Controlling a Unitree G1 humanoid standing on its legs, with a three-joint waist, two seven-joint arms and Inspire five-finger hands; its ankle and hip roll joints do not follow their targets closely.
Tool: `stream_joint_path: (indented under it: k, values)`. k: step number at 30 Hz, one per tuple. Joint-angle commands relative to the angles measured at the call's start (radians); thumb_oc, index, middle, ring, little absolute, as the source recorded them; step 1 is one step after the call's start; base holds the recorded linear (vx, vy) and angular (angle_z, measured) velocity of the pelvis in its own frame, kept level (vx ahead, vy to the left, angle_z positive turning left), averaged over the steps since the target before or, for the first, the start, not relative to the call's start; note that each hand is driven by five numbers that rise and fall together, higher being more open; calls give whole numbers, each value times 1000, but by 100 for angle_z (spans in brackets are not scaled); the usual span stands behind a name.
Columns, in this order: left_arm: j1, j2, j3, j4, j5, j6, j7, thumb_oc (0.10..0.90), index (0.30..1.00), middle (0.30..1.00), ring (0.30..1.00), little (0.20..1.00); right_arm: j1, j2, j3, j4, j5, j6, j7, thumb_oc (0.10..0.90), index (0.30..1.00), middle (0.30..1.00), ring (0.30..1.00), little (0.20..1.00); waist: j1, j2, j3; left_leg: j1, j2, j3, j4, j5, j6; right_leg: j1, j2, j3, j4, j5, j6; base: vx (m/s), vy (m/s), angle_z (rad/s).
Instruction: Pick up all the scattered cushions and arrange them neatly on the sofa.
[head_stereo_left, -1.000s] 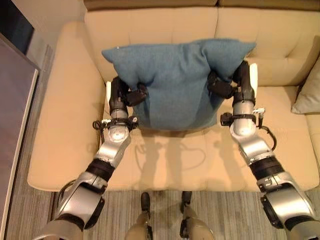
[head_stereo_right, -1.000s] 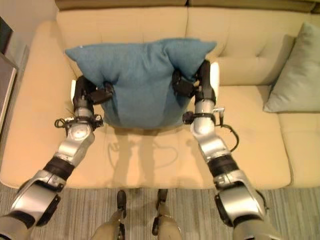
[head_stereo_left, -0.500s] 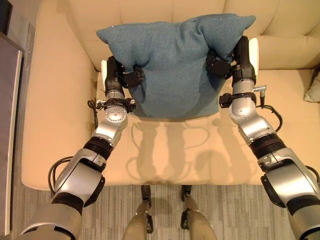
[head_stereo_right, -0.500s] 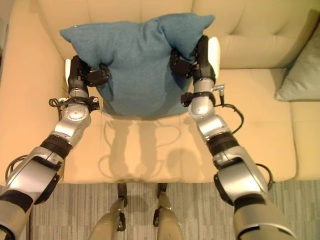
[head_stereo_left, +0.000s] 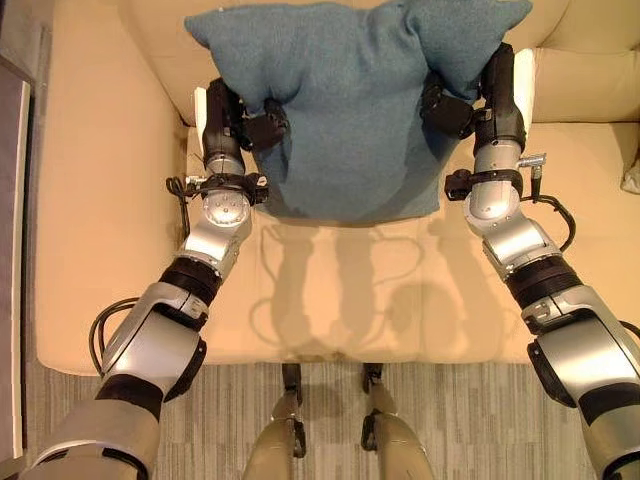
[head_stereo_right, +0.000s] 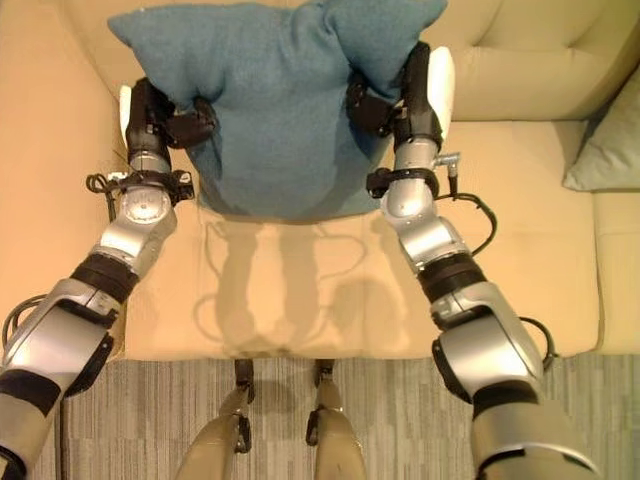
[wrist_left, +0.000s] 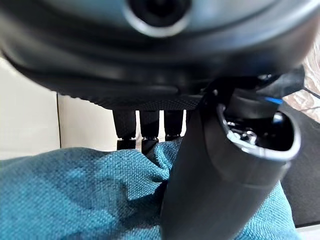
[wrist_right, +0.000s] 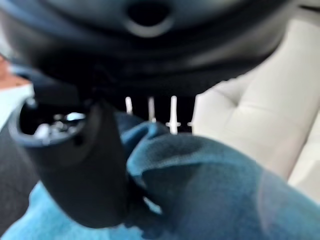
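Lowered toward the backrest, blue cushion (head_stereo_left: 350, 100) stays pinched between both hands' fingers (wrist_left: 142, 131).

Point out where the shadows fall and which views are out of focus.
Left eye view: the teal cushion, pinched by the left hand and right hand, and both arms cast soft shadows onto the sofa seat just in front. Right wrist view: the hand and cushion are blurred. Left wrist view: the cushion weave is sharp, the hand's near bulk soft.
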Motion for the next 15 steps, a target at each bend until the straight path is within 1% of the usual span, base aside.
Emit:
stream_joint_path:
  k: [1, 2, 3, 4, 8, 10, 15]
  values:
    - [-230, -10, -122, -46, 65, -179, -26, 400, 300, 300, 300, 300, -198, 45, 15, -27, -61, -148, -10, 400, 300, 300, 300, 300, 19, 12, -102, 119, -13, -31, -210, -13, -26, 37, 41, 15, 4, -89, 156, -8, -4, -10]
    - [-227, -7, -122, -33, 65, -176, -28, 471, 406, 406, 406, 406, -198, 45, 20, -17, -60, -144, -6, 400, 300, 300, 300, 300, 19, 12, -100, 118, -13, -30, -210, -12, -26, 35, 42, 16, 4, -88, 157, -6, -4, -53]
    - [-226, -4, -124, -24, 66, -172, -31, 549, 524, 524, 524, 524, -198, 43, 26, -5, -58, -140, 0, 522, 484, 484, 484, 484, 19, 13, -99, 116, -13, -30, -210, -11, -26, 34, 42, 16, 4, -88, 157, -9, 0, -54]
    - [-223, 0, -125, -12, 68, -168, -34, 800, 900, 900, 900, 900, -199, 44, 30, 10, -52, -136, 6, 800, 900, 900, 900, 900, 19, 14, -97, 115, -12, -30, -210, -10, -26, 32, 41, 18, 4, -86, 157, -9, -2, -19]
    - [-228, 32, -133, 55, 64, -150, -46, 800, 900, 900, 900, 900, -228, 15, 65, 92, -22, -120, 33, 800, 900, 900, 900, 900, 21, 13, -91, 107, -12, -30, -210, -4, -27, 24, 41, 17, 4, -81, 158, -4, -2, 5]
    - [-229, 40, -130, 62, 60, -149, -48, 800, 900, 900, 900, 900, -235, 5, 72, 107, -16, -116, 38, 800, 900, 900, 900, 900, 22, 12, -89, 107, -12, -29, -210, -4, -28, 23, 41, 15, 4, -81, 158, 0, 0, 0]
    - [-205, 131, -114, 73, 62, -142, -57, 800, 900, 900, 900, 900, -244, -92, 100, 143, 9, -105, 70, 800, 900, 900, 900, 900, 24, 10, -89, 110, -11, -28, -210, -3, -30, 27, 40, 8, 4, -80, 161, 2, -7, -1]
